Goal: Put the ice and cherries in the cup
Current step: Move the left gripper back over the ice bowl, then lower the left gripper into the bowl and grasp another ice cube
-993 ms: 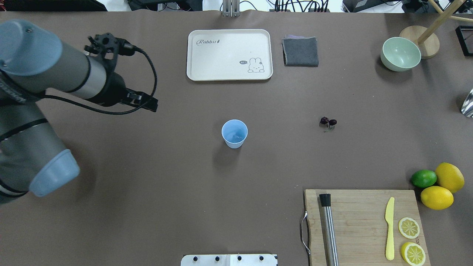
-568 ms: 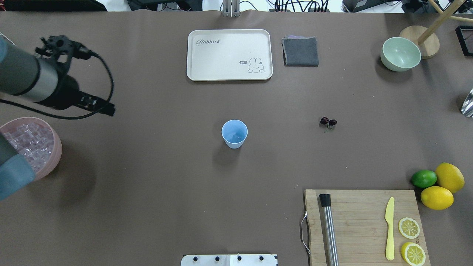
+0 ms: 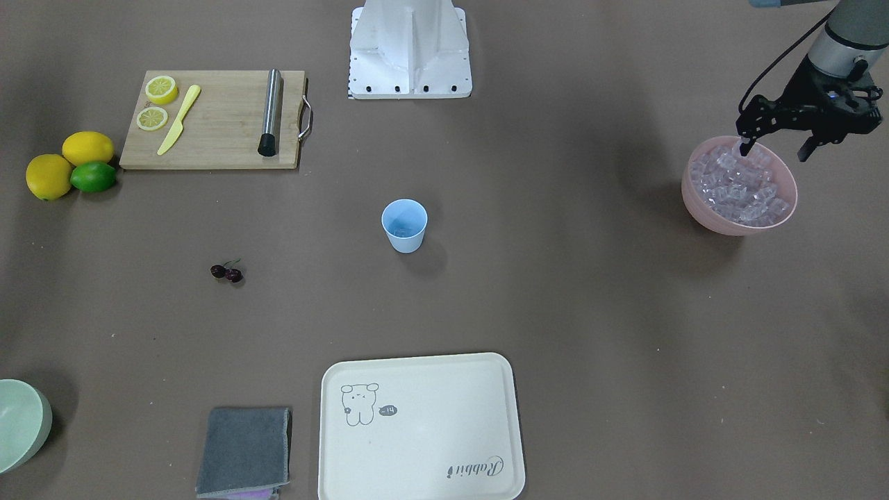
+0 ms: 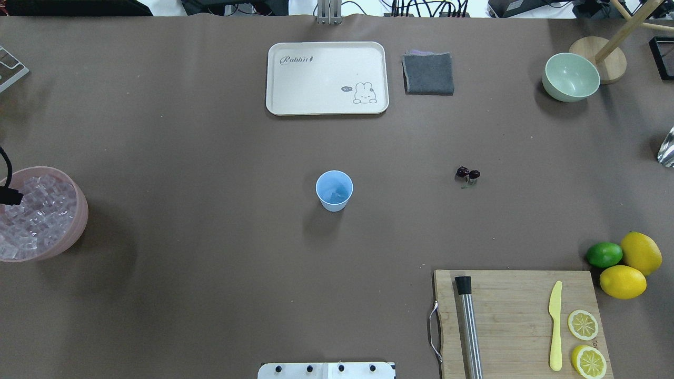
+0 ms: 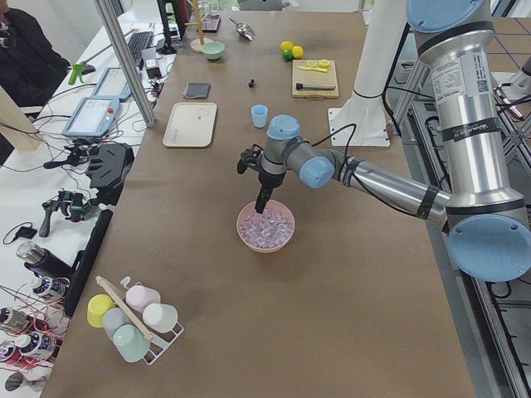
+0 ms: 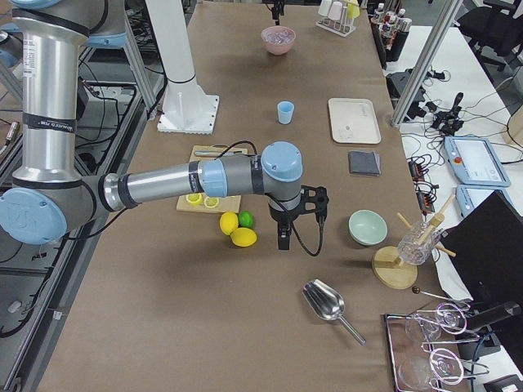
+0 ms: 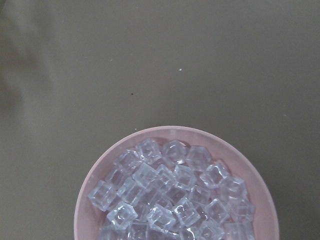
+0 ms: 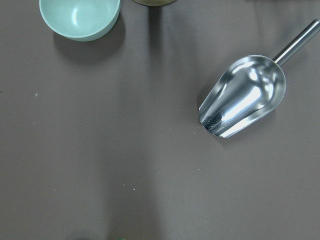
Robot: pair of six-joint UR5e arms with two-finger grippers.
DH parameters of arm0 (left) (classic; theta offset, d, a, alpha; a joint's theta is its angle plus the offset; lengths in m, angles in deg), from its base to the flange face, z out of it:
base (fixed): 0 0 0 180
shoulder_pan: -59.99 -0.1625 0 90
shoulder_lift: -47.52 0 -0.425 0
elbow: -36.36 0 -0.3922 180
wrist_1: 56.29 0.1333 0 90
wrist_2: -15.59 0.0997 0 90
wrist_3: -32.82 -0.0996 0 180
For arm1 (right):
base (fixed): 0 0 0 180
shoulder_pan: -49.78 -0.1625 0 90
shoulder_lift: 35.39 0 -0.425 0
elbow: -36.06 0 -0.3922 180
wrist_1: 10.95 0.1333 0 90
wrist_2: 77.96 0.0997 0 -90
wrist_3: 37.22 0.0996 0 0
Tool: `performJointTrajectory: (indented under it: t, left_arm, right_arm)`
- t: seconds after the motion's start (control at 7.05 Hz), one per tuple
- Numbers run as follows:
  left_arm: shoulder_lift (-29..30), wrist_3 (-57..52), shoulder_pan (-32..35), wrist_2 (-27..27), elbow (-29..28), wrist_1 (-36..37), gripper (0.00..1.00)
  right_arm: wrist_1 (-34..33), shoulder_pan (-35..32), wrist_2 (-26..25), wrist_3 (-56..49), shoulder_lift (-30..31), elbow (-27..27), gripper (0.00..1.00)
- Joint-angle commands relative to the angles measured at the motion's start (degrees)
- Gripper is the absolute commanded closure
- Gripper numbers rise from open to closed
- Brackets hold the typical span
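The light blue cup (image 4: 334,190) stands upright mid-table, also seen in the front view (image 3: 404,226). The dark cherries (image 4: 468,173) lie on the table to its right, apart from everything. The ice (image 3: 740,184) fills a pink bowl (image 3: 694,201) at the table's left edge; the left wrist view looks straight down on the ice (image 7: 170,200). My left gripper (image 3: 774,149) hangs open over the bowl's robot-side rim, nothing between its fingers. My right gripper (image 6: 283,239) shows only in the exterior right view, near the lemons; I cannot tell whether it is open or closed.
A cream tray (image 4: 326,78), grey cloth (image 4: 428,73) and pale green bowl (image 4: 571,77) sit at the far side. A cutting board (image 4: 518,321) with knife, lemon slices and a metal rod is near right, beside lemons and a lime (image 4: 604,254). A metal scoop (image 8: 245,97) lies below the right wrist.
The left arm has swung left and back, away from the cup, almost out of the overhead view. It now hangs over the pink bowl, which it had covered.
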Motion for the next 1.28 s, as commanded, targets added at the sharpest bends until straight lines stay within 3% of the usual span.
performJointTrajectory:
  t: [0.0, 0.57, 0.85, 1.14]
  left_arm:
    - [0.3, 17.3, 0.3, 0.1, -1.9, -0.5, 0.03]
    - [7.8, 18.6, 0.2, -0.1, -10.5, -0.7, 0.04]
    - [8.1, 18.4, 0.1, -2.2, -11.4, -0.6, 0.16]
    - [7.4, 17.6, 0.1, -2.9, -11.8, -0.7, 0.15]
  right_arm:
    - [0.0, 0.0, -0.5, 0.1, 0.0, 0.0, 0.00]
    - [0.0, 0.0, -0.4, 0.2, -0.1, -0.1, 0.00]
    - [0.0, 0.0, -0.5, 0.2, -0.2, -0.3, 0.00]
    - [0.0, 0.0, -0.4, 0.2, -0.1, -0.2, 0.00]
